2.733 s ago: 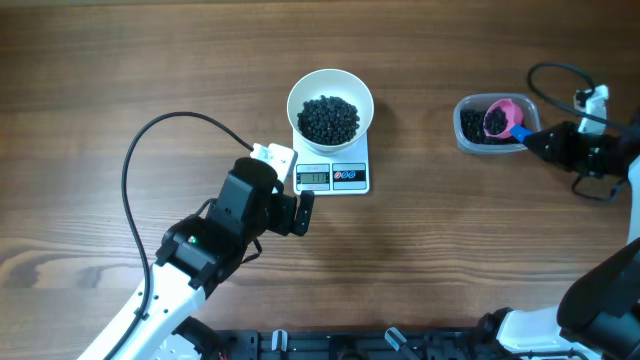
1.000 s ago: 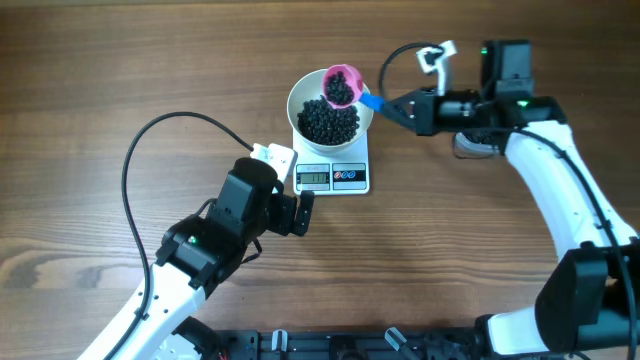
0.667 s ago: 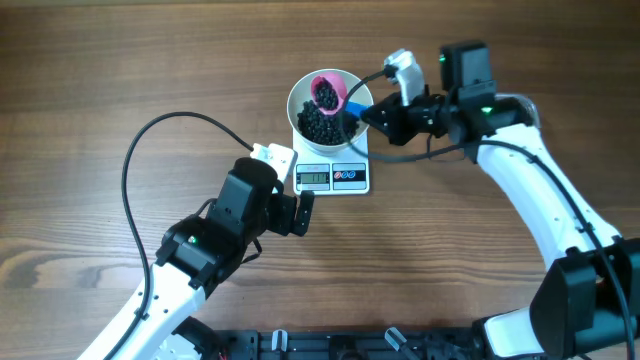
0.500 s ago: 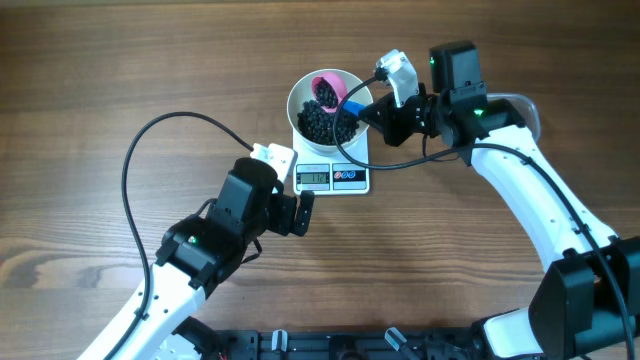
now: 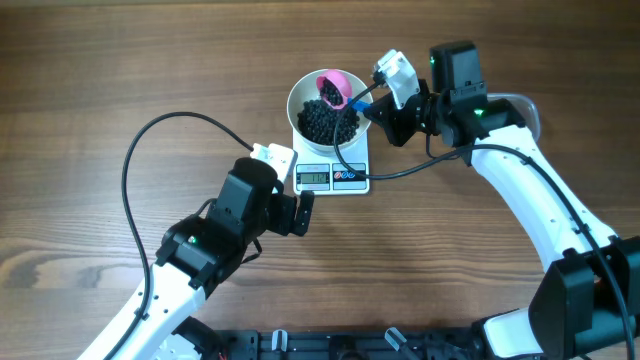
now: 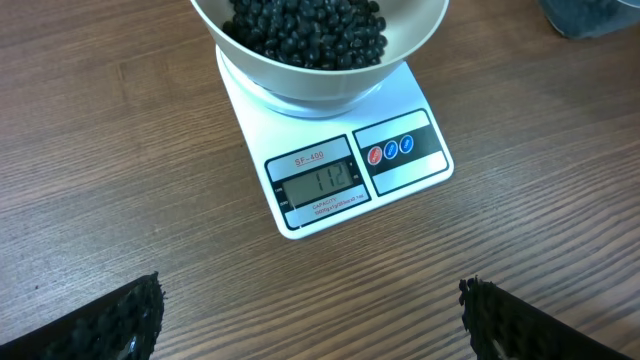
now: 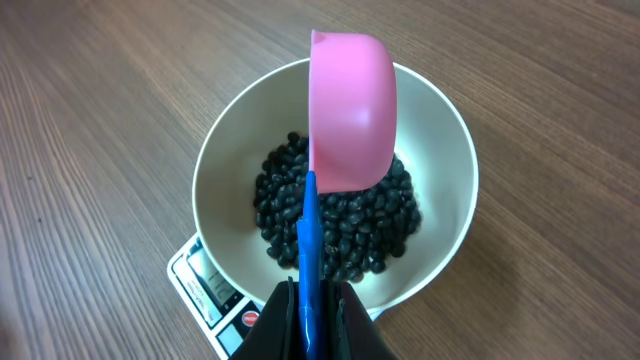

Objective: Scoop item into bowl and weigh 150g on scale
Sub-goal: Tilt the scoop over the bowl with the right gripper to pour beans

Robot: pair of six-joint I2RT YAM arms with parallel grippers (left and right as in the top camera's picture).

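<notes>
The white bowl (image 5: 296,100) sits on the small white scale (image 5: 352,178) and holds a heap of black beans (image 5: 328,122). My right gripper (image 5: 375,118) is shut on the blue handle (image 7: 308,250) of a pink scoop (image 7: 350,110). The scoop is tipped over above the beans (image 7: 340,225), its underside facing the right wrist camera. My left gripper (image 5: 300,212) stands open and empty just in front of the scale's left corner. The left wrist view shows its fingertips (image 6: 130,320) wide apart and the scale (image 6: 400,165) display reading 112.
A clear plastic tub (image 5: 527,112) lies to the right, mostly hidden behind my right arm; its corner shows at the top right of the left wrist view (image 6: 590,15). A black cable (image 5: 130,170) loops over the table left of my left arm.
My right arm carried the pink scoop from the tub to the bowl and tipped it over the beans. The left arm has not moved.
</notes>
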